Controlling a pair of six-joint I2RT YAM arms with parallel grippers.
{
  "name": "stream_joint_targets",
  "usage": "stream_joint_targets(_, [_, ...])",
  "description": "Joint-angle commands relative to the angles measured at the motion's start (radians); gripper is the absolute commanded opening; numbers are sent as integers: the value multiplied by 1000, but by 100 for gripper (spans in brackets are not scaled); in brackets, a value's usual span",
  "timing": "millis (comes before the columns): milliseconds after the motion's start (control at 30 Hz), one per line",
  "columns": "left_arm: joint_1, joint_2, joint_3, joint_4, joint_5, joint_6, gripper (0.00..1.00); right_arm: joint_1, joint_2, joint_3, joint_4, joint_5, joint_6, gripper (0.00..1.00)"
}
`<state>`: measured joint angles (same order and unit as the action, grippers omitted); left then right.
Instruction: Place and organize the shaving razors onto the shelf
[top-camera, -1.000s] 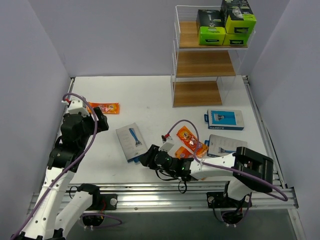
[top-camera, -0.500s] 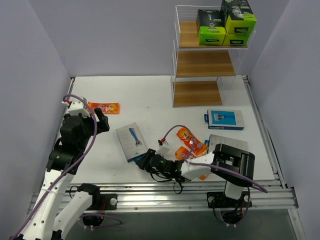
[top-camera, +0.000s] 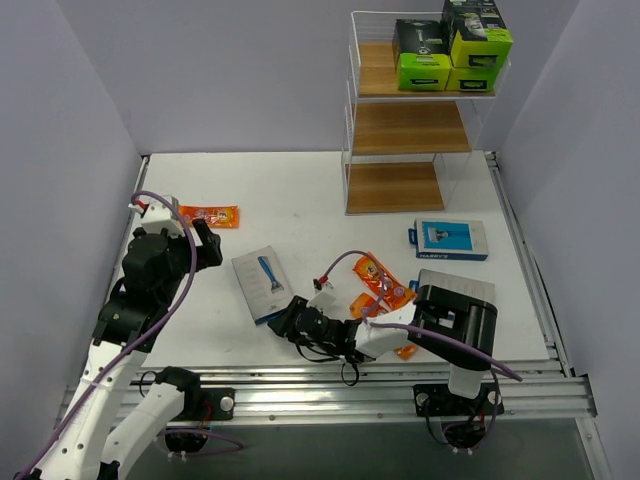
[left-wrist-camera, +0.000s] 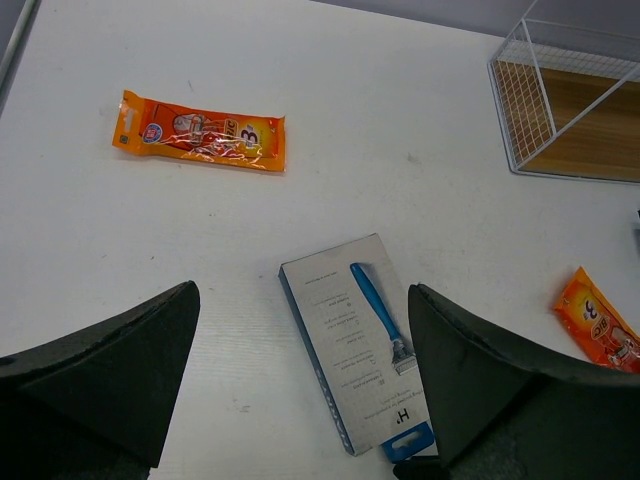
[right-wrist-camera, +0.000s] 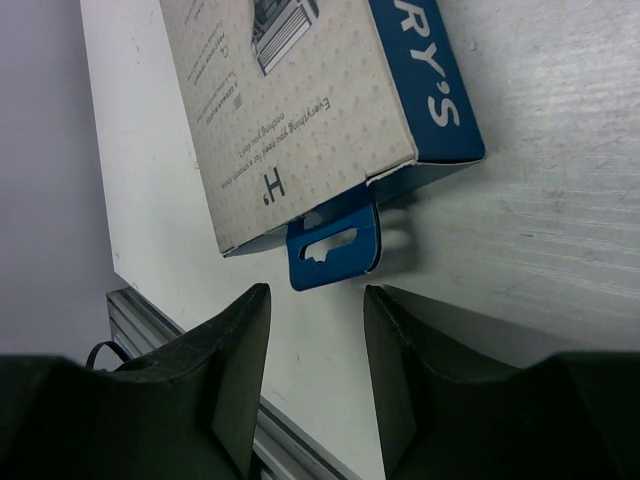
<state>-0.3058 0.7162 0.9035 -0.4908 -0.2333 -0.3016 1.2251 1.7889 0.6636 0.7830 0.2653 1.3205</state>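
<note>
Blue card stock, matt and thin, is what I am after. The card (right-wrist-camera: 300, 100) lies flat on the table (top-camera: 300, 190), in its near-left part. Its punched tab (right-wrist-camera: 335, 245) pokes out just ahead of my right tool (right-wrist-camera: 315, 300), whose fingers stand part-way apart with nothing between them. A flat pack offers little to pinch, so I judge it best to stay low and level, run the fingers along either side of the tab end, and close on the flimsy tab rather than the shallow blue side walls. On this smooth white top the card will likely skid if nudged. My left tool (left-wrist-camera: 300, 300) hangs above, spread wide and empty. The shelf (top-camera: 410, 128) stands well apart at the far right, with boxes (top-camera: 450, 45) on top and bare wooden boards below. A glossy, crinkled orange packet (left-wrist-camera: 200, 140) lies near.
</note>
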Motion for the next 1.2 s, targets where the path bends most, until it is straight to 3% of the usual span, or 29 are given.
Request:
stream_joint_targets(0, [-9,-11,20,8,-17,10,94,-13,18,24,28,43,20,38])
stream_joint_targets(767, [-21,-3,20,8,-11,10,94,-59,83,28,85,41,57,31])
stream_joint_targets(1100, [-30,-1,20,8,-11,10,94,-64,83,30,101,52,77,19])
stream_joint_targets(1167, [-32,-1,20,6,-20,12,94,-67,79,28,96,58,80,8])
